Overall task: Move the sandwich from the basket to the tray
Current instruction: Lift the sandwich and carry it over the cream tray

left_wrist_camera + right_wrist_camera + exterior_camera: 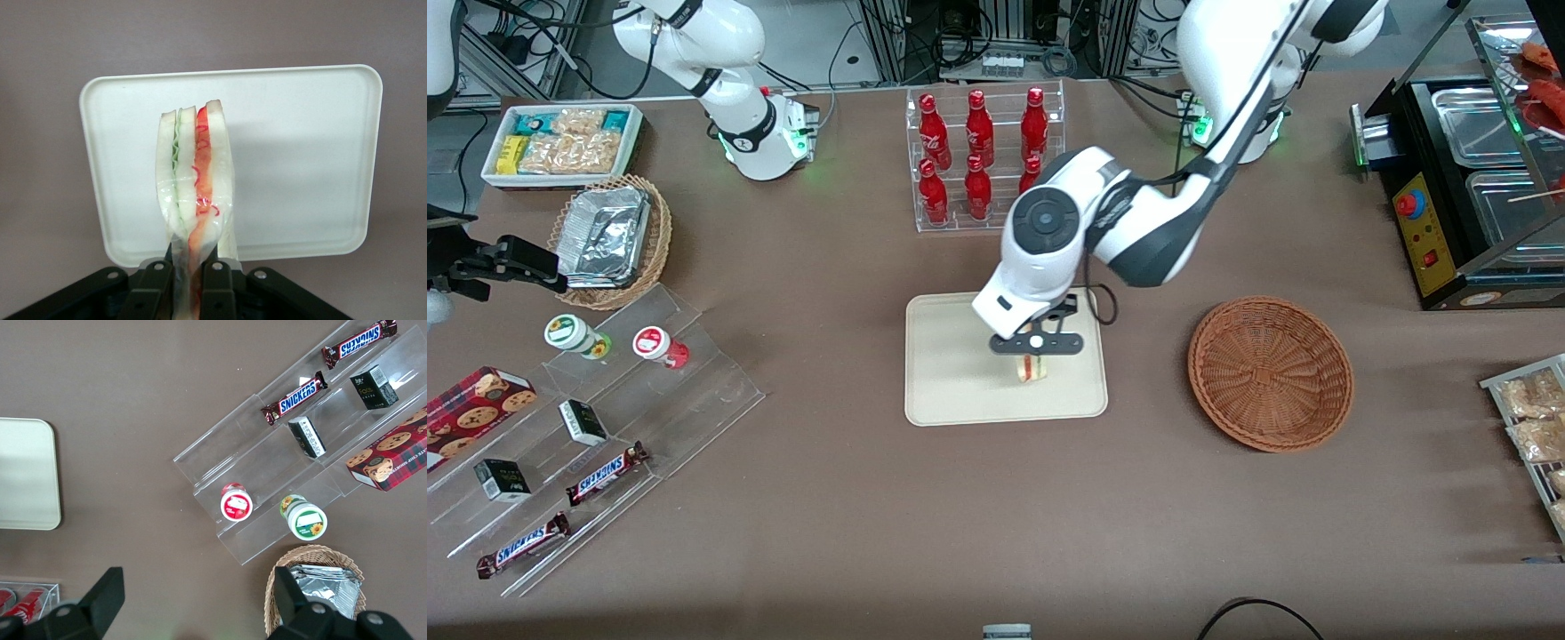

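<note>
The two black fingers are pinched on the sandwich, gripping its wrapped lower end so that the wedge stands out from them with the cut edge facing the wrist camera; bread, green and red-orange filling all show through clear film. Holding it by that narrow end seems to leave the broad part free to settle first. The gripper hangs over the tray, toward the tray's edge nearest the front camera and closer to the corner on the basket's side. The sandwich looks well above the tray surface, not touching it. The basket sits on the tabletop well apart, toward the working arm's end, with nothing in it. So the carrying appears done, and what's left, I'd judge, is to lower it and let go. A rack of red bottles stands farther from the front camera than the tray
</note>
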`<state>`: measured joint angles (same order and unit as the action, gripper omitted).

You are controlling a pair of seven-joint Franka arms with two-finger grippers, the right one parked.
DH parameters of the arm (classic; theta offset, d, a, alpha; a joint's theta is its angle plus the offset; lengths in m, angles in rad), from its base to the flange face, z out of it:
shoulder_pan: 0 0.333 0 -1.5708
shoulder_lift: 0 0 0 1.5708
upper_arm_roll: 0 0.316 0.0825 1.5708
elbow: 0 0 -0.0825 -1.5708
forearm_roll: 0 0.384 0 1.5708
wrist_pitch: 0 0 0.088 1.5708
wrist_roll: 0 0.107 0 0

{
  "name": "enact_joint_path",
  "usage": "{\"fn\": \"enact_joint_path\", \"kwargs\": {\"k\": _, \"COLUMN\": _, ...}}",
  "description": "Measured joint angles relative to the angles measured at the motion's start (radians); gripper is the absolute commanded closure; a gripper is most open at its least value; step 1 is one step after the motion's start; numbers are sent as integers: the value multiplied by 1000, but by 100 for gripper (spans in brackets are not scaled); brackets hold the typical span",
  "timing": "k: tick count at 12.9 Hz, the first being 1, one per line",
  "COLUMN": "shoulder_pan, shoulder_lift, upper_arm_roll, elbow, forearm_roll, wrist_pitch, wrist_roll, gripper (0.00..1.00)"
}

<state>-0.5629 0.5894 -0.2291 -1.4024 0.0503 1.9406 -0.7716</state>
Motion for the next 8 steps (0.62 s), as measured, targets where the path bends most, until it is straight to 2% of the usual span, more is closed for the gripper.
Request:
{"fn": "enact_joint_path", "kwargs": {"k": 4, "shoulder_pan": -44, "shoulder_lift": 89, "upper_arm_roll": 0, "elbow": 4, "forearm_roll": 68, "wrist_pitch": 105, "wrist_roll": -64, "gripper": 100}}
{"fn": "enact_joint_path", "kwargs": {"k": 8, "shoulder_pan": -65, "shoulder_lift": 143, "upper_arm_roll": 1, "elbow": 6, "forearm_roll": 78, "wrist_pitch": 122, "wrist_roll": -82, "gripper": 100}}
